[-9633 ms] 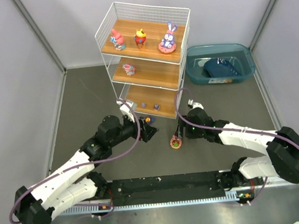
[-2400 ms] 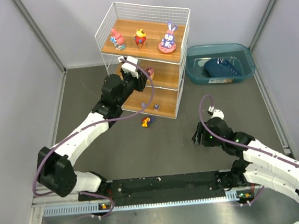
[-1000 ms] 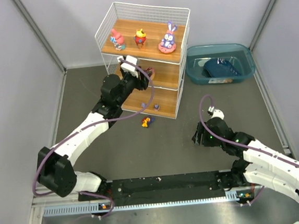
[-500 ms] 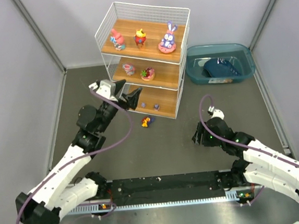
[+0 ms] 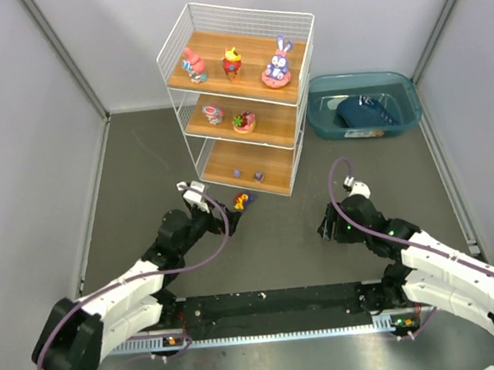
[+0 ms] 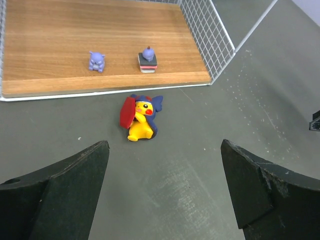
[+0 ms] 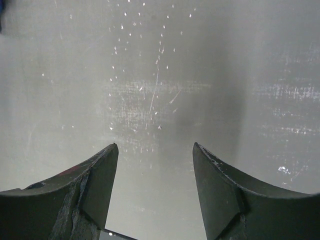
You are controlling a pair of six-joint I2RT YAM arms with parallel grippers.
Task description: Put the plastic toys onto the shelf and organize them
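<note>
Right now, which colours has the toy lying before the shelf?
The toy is yellow with red and blue parts; clearest in the left wrist view.

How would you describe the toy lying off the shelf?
Find the white wire shelf and look at the table before its bottom tier. The yellow figurine there, with red and blue parts, is the only toy off the wood, unlike the two purple toys behind it.

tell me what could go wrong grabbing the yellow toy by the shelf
1. The yellow toy lies right by the bottom front edge of the shelf, so the open left gripper might strike the wire or shove the toy along.
2. Its lumpy shape could slip from the grip.
3. Setting it on the bottom tier may knock the two small purple pieces there.
</note>
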